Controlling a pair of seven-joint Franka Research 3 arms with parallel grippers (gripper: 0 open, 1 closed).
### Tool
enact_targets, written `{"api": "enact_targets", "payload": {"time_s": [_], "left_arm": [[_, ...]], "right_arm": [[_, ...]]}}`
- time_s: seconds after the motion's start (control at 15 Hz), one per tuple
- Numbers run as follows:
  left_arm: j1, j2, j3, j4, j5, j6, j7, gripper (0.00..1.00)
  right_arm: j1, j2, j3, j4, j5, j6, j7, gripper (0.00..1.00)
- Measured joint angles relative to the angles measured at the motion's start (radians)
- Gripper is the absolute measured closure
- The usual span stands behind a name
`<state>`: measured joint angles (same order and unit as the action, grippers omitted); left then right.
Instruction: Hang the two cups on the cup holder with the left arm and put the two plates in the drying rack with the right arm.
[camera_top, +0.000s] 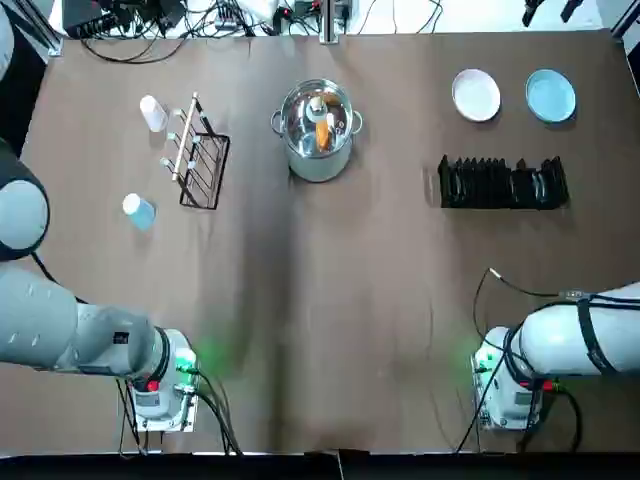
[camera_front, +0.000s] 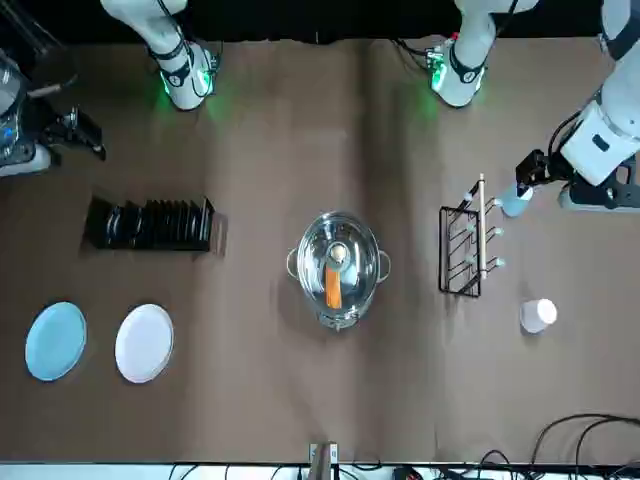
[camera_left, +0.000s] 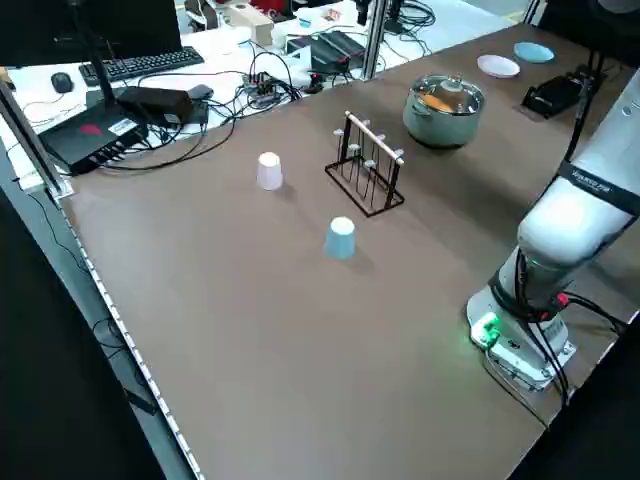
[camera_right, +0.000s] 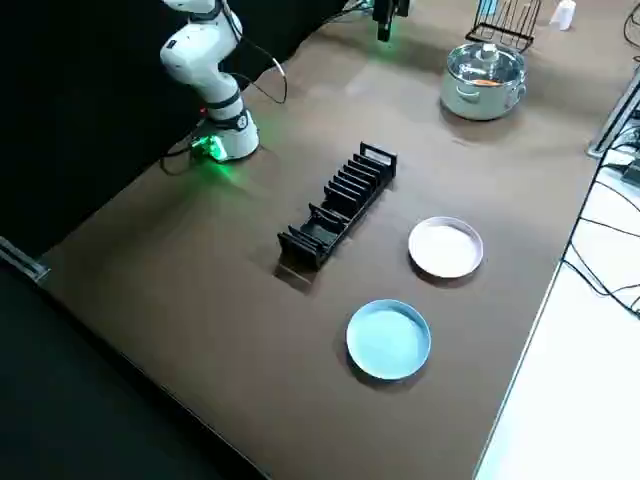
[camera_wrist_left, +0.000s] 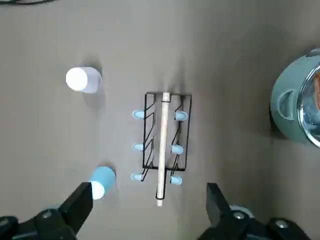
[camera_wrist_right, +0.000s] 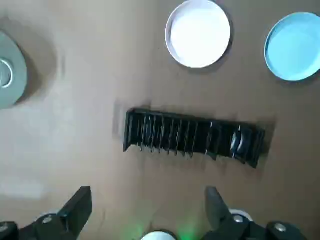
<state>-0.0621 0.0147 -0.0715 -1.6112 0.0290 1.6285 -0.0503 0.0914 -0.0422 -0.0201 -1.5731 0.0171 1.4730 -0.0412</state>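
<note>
The white cup and the light blue cup lie on the table left of the cup holder, whose pegs are bare. My left gripper hangs open and empty high above the holder, with the blue cup near one finger. At the far right, the white plate and the blue plate lie flat behind the drying rack, which holds nothing. High over the table on the near side of the rack, my right gripper is open and empty.
A steel pot with an orange item inside stands at the back middle, between the holder and the rack. Cables and equipment lie beyond the table's far edge. The arm bases sit along the near edge.
</note>
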Motion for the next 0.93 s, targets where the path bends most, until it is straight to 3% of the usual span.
{"api": "enact_targets", "payload": {"time_s": [0.4,0.6,0.73,0.87,0.93], "left_arm": [[0.011,0.003,0.004,0.004,0.0,-0.017,0.009,0.0],[0.033,0.013,0.007,-0.045,0.001,-0.049,0.008,0.0],[0.076,0.021,0.008,-0.13,0.001,0.014,0.016,0.0],[0.123,0.023,0.01,-0.263,0.001,0.179,0.052,0.0],[0.162,0.016,0.011,-0.412,0.002,0.356,0.084,0.0]], "right_arm": [[-0.012,-0.02,-0.016,-0.066,0.009,0.139,0.0,0.0],[-0.025,-0.044,-0.019,-0.089,0.01,0.149,-0.003,0.0],[-0.018,-0.05,-0.015,-0.095,0.01,0.157,-0.004,0.0],[-0.012,-0.044,-0.01,-0.103,0.01,0.165,-0.004,0.0],[-0.013,-0.014,-0.012,-0.114,0.009,0.177,-0.004,0.0]]}}
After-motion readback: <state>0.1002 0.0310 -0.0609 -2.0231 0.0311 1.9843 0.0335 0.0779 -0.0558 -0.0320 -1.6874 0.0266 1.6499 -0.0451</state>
